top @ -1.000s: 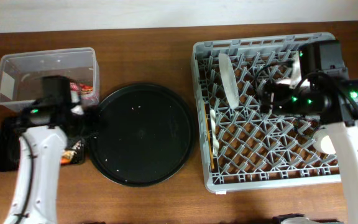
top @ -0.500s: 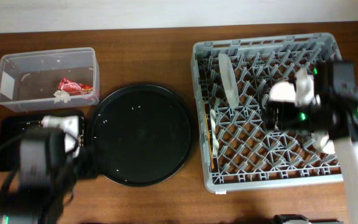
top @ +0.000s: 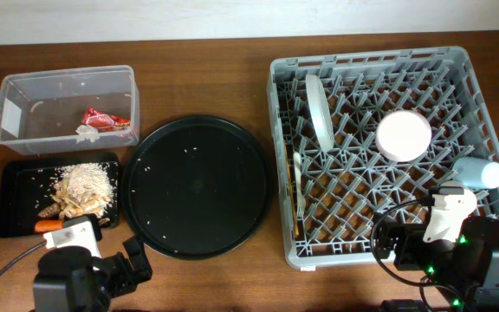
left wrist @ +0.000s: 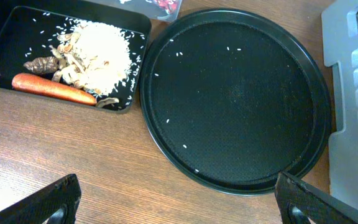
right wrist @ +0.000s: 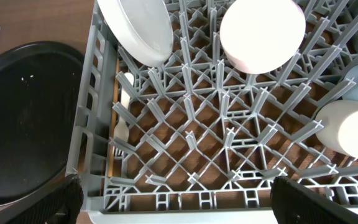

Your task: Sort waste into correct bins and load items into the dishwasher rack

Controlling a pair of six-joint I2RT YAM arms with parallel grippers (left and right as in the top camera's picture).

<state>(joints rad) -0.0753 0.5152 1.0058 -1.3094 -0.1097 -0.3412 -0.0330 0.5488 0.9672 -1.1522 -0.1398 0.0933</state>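
The left gripper [left wrist: 176, 200] is positioned at the near table edge, in front of the shallow black rectangular tray [top: 14, 186]. Its jaws are spread wide with nothing between them. The right gripper [right wrist: 176, 196] is positioned at the near wall of the large square grey plastic grid rack [top: 362, 59]. Its jaws are likewise released and empty. The clear rectangular plastic box [top: 59, 76] sits at the far left and contains the red crinkled wrapper [top: 106, 120], with the crumpled white tissue [top: 86, 133] touching it. The shallow black rectangular tray, just in front of the box, contains three items:

- the beige crumbly food scraps [left wrist: 101, 50];
- the small brown lump [left wrist: 41, 64] at their left edge;
- the small orange carrot [left wrist: 51, 89] along the near side.

The large round black tray [top: 199, 186] lies between the two bins and the rack and carries scattered white grains. Inside the rack, the pale grey-white round plate [top: 320, 108] stands on edge between pegs at the far left. The pink bowl [top: 403, 136] rests mouth down near the centre. The light-blue cup [top: 477, 172] lies on its side at the right wall. The white plastic fork [top: 300, 186] and the thin wooden chopstick [top: 295, 224] lie along the left wall.
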